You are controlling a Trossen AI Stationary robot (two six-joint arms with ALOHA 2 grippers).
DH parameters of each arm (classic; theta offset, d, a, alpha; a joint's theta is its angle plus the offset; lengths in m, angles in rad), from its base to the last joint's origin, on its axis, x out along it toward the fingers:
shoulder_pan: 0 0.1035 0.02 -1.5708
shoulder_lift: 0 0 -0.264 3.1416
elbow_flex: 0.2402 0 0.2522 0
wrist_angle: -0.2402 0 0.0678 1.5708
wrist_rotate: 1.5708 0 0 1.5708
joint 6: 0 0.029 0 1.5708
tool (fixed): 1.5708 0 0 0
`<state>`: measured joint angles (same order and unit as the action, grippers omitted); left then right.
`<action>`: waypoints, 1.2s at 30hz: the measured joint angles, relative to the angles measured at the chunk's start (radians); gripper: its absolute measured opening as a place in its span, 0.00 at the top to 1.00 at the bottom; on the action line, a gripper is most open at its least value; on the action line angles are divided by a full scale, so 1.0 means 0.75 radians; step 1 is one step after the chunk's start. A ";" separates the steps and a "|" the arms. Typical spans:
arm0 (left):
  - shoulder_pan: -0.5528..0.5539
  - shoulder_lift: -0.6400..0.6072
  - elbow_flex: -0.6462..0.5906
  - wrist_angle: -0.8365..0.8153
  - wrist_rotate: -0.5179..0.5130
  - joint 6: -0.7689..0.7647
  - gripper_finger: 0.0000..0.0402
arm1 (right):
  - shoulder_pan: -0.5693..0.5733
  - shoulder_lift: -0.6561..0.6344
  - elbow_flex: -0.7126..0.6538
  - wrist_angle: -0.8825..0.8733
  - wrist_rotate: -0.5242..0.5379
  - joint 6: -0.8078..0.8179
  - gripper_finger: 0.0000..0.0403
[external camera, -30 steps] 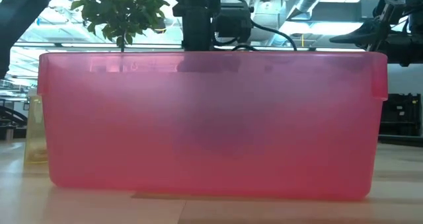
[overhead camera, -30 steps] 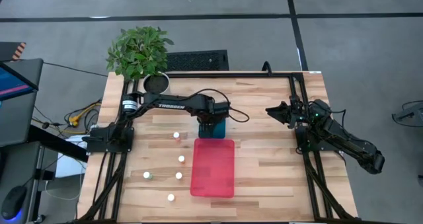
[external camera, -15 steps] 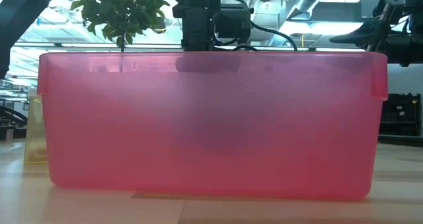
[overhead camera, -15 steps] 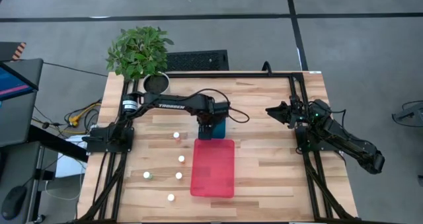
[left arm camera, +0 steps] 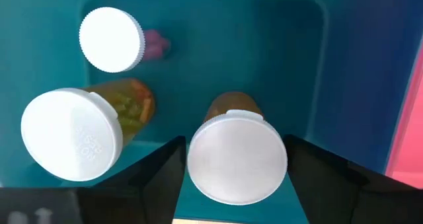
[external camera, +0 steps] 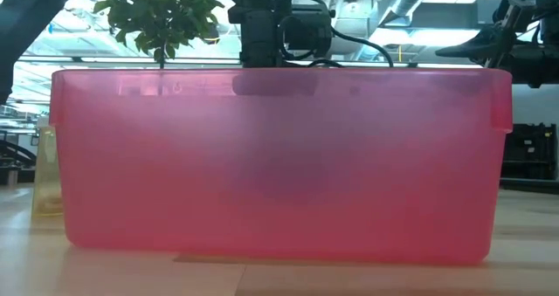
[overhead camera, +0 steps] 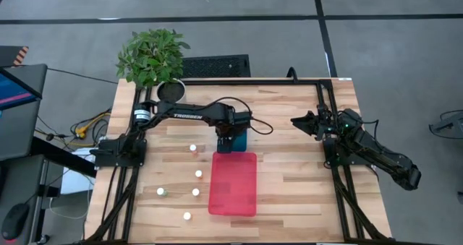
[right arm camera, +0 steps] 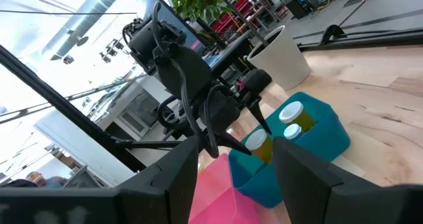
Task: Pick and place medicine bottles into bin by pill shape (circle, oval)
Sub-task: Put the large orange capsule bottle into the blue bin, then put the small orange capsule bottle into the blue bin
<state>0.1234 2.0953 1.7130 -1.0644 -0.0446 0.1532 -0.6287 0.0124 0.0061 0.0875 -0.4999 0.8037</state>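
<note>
My left gripper (overhead camera: pixel 231 138) is over the teal bin (overhead camera: pixel 241 141), opening around a medicine bottle (left arm camera: pixel 236 156) with a round white cap and an orange body. Two more bottles are inside the teal bin: one upright (left arm camera: pixel 111 39) and one with an orange body, also upright. Several white-capped bottles stand on the table left of the pink bin (overhead camera: pixel 233 183), for instance one (overhead camera: pixel 193 147) and another (overhead camera: pixel 187 216). My right gripper (overhead camera: pixel 296 121) is open and empty at the table's right side. My left gripper is opening, with the bottle's white cap (left arm camera: pixel 195 162) between its two fingers. The fingers come from above, pointing down. The bottle is upright, its orange body below the cap inside the teal bin. I cannot tell whether its bottom touches the bin's floor.
The pink bin fills the low view (external camera: pixel 279 165) and hides the table behind it. A green plant (overhead camera: pixel 152 56) in a white pot (overhead camera: pixel 171 91) stands at the far left corner. Bare wood lies between the bins and my right arm.
My left gripper has opened a little over the teal bin with the bottle still between its fingers.
</note>
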 joint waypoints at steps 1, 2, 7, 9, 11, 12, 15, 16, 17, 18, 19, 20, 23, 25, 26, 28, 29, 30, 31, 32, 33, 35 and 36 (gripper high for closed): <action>0.000 0.000 0.000 -0.001 0.000 0.000 0.37 | 0.000 0.000 0.000 0.000 0.000 0.000 0.49; 0.000 0.000 0.000 -0.001 0.000 0.000 0.34 | 0.000 0.000 0.000 0.000 0.000 0.000 0.49; -0.001 0.000 0.000 -0.005 -0.019 -0.009 0.22 | 0.000 0.000 0.000 0.001 0.000 0.000 0.49; -0.001 0.000 0.008 -0.024 -0.032 -0.024 0.20 | 0.000 0.000 0.000 0.001 0.000 0.000 0.49; -0.001 0.000 0.037 -0.060 -0.029 -0.038 0.19 | 0.000 0.000 0.000 0.001 0.000 0.000 0.49; -0.001 0.000 0.054 -0.071 -0.030 -0.042 0.19 | 0.000 0.000 0.000 0.001 0.000 0.000 0.49; -0.001 0.000 0.119 -0.134 -0.031 -0.059 0.20 | 0.000 0.000 0.000 0.002 0.000 0.000 0.49; -0.001 0.000 0.148 -0.154 -0.031 -0.065 0.20 | 0.000 0.000 0.000 0.002 0.000 0.000 0.49; -0.001 -0.002 0.175 -0.170 -0.031 -0.073 0.20 | 0.000 0.000 0.000 0.002 0.000 0.000 0.49; -0.001 -0.003 0.200 -0.191 -0.031 -0.083 0.20 | 0.000 0.000 0.000 0.002 0.000 0.000 0.49; -0.002 -0.003 0.227 -0.224 -0.031 -0.095 0.20 | 0.000 0.000 0.000 0.002 0.000 0.000 0.49; -0.003 -0.002 0.255 -0.260 -0.030 -0.105 0.20 | 0.000 0.000 0.000 0.002 0.000 0.000 0.49; -0.011 -0.002 0.343 -0.344 -0.030 -0.144 0.20 | 0.000 0.000 0.000 0.002 0.000 0.000 0.49; -0.022 -0.002 0.401 -0.443 -0.029 -0.183 0.20 | 0.000 0.000 0.000 0.002 0.000 0.000 0.49; -0.030 -0.008 0.425 -0.486 -0.029 -0.206 0.20 | 0.000 0.000 0.000 0.002 0.000 0.000 0.49; -0.051 -0.041 0.439 -0.543 -0.029 -0.259 0.20 | 0.000 0.000 0.000 0.001 0.000 0.000 0.49; -0.065 -0.065 0.439 -0.566 -0.028 -0.294 0.20 | 0.000 0.000 0.000 0.001 0.000 0.000 0.49; -0.080 -0.088 0.439 -0.581 -0.026 -0.328 0.20 | 0.000 0.000 0.000 0.001 0.000 0.000 0.49; -0.097 -0.114 0.439 -0.592 -0.023 -0.360 0.20 | 0.000 0.000 0.000 0.001 0.000 0.000 0.49; -0.116 -0.142 0.439 -0.607 -0.019 -0.398 0.20 | 0.000 0.001 0.000 0.001 0.000 0.000 0.49; -0.137 -0.167 0.438 -0.614 -0.023 -0.440 0.20 | 0.000 0.001 0.000 0.001 0.000 0.000 0.49; -0.181 -0.226 0.436 -0.618 -0.040 -0.524 0.20 | 0.000 0.001 0.000 0.000 0.000 0.000 0.49; -0.209 -0.254 0.428 -0.624 -0.068 -0.570 0.20 | 0.000 0.001 0.000 0.000 0.000 0.000 0.49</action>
<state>-0.0331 1.9047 2.0339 -1.5324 -0.0959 -0.2746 -0.6285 0.0128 0.0060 0.0874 -0.4999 0.8040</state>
